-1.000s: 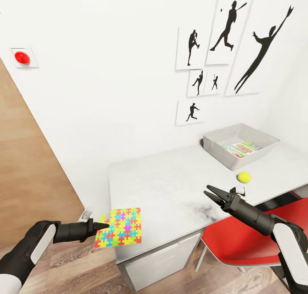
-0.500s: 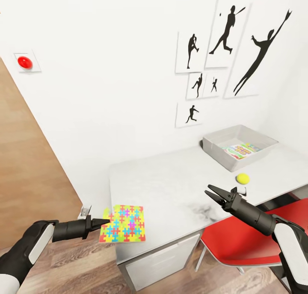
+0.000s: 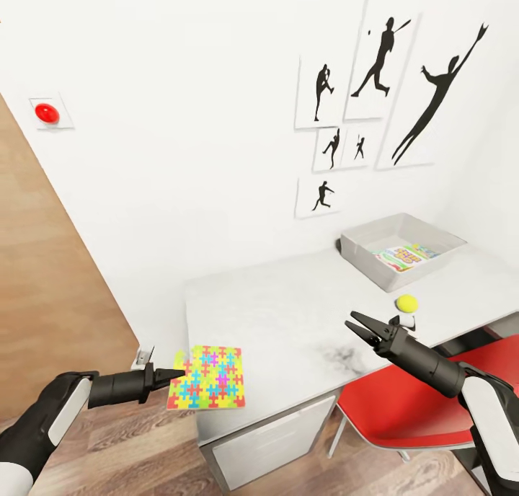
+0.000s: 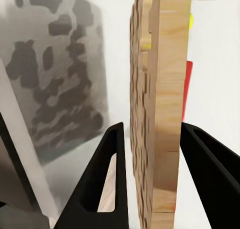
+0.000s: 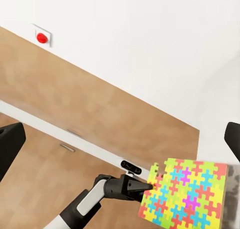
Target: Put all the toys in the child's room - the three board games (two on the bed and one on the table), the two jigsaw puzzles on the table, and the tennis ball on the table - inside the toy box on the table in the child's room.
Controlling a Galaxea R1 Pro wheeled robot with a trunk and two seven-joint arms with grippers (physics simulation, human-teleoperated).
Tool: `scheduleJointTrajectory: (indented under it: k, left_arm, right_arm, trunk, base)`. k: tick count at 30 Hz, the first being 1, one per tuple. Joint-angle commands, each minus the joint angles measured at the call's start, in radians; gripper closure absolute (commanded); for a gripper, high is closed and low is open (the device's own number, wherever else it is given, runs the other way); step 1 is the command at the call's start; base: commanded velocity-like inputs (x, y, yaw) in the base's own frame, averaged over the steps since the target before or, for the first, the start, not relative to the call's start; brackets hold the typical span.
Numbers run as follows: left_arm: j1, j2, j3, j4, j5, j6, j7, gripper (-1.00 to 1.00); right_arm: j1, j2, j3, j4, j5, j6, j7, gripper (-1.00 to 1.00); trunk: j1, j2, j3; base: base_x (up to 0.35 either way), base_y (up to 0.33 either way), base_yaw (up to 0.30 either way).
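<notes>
Head view: left gripper (image 3: 179,374) jaws clench the jigsaw puzzle (image 3: 209,378) edge; right gripper (image 3: 356,325) jaws gape, empty.

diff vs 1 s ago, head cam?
The left gripper carried the jigsaw puzzle slightly rightward, further over the table corner; most of that came early. The view drifted a little, so the wall items shifted. The grip stayed shut; the right gripper stayed open, and the tennis ball and toy box sat untouched.

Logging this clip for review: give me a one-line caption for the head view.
Left tool holds a colourful jigsaw puzzle at the table corner; right tool open, ball beside the toy box.
</notes>
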Motion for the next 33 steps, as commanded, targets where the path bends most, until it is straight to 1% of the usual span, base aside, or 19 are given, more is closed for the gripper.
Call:
scheduleJointTrajectory:
  k: [1,16,22,25,26,28,33]
  left_arm:
    - [-0.001,0.0,0.0,0.0,-0.004,0.002,-0.004,1.0]
    - [-0.001,0.003,0.0,0.0,0.001,0.002,-0.007,1.0]
    - [-0.001,0.008,0.0,0.0,0.003,0.002,-0.008,1.0]
    - [-0.001,0.009,0.0,-0.001,0.004,0.002,-0.019,1.0]
    - [-0.001,0.009,0.0,-0.001,0.004,0.002,-0.026,1.0]
    - [-0.001,0.012,-0.002,-0.002,0.003,0.002,-0.06,1.0]
    - [-0.001,0.04,-0.003,-0.009,0.003,0.002,-0.16,1.0]
  right_arm:
    - [-0.001,0.0,-0.001,0.0,0.003,0.004,0.004,-1.0]
    - [-0.001,0.0,-0.001,0.004,0.001,0.004,0.01,-1.0]
    - [-0.001,0.0,-0.003,0.005,0.002,0.004,0.008,-1.0]
    - [-0.001,0.0,-0.003,0.005,0.002,0.004,0.009,-1.0]
    - [-0.001,0.0,-0.003,0.005,0.002,0.004,0.01,-1.0]
    - [-0.001,0.0,-0.003,0.005,0.002,0.004,0.006,-1.0]
    - [-0.001,-0.001,-0.005,0.004,0.005,0.001,-0.002,-1.0]
  trunk:
    - [-0.004,0.006,0.002]
    - [-0.061,0.111,0.049]
    - [-0.084,0.153,0.068]
    - [-0.096,0.174,0.077]
    - [-0.1,0.181,0.08]
    - [-0.107,0.195,0.087]
    - [-0.126,0.23,0.102]
  base:
    - [0.0,0.0,0.0]
    - [0.0,0.0,0.0]
    - [-0.061,0.016,0.0]
    - [-0.008,0.003,0.0]
    - [-0.003,0.001,0.0]
    - [-0.001,0.0,0.0]
    - [-0.079,0.0,0.0]
